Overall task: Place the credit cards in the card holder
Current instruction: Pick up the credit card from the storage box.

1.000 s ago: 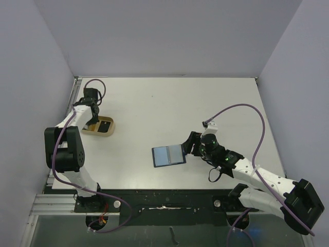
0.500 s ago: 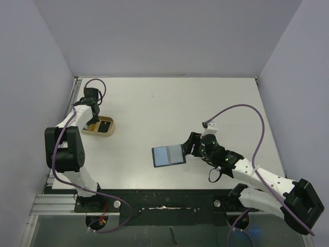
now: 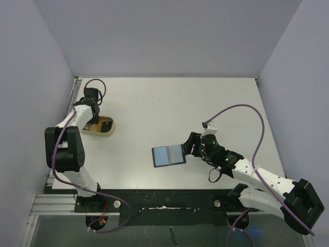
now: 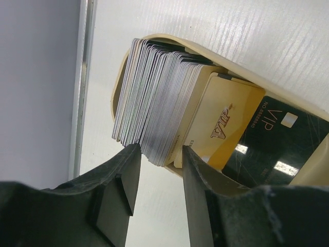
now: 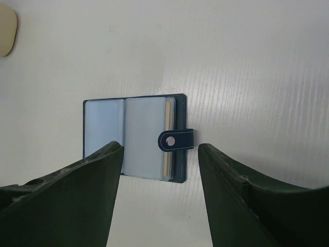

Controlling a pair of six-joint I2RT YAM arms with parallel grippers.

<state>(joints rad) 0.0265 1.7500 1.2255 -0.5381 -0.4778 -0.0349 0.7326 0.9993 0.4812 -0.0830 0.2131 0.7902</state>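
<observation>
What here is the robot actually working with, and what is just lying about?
For the job: gold card, black card, card stack, card holder.
Just there: tray, which only holds the cards; table.

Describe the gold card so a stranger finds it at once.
On the table, go to the beige tray by its left edge. Inside, the gold card lies between a fanned silvery stack and a black card.
</observation>
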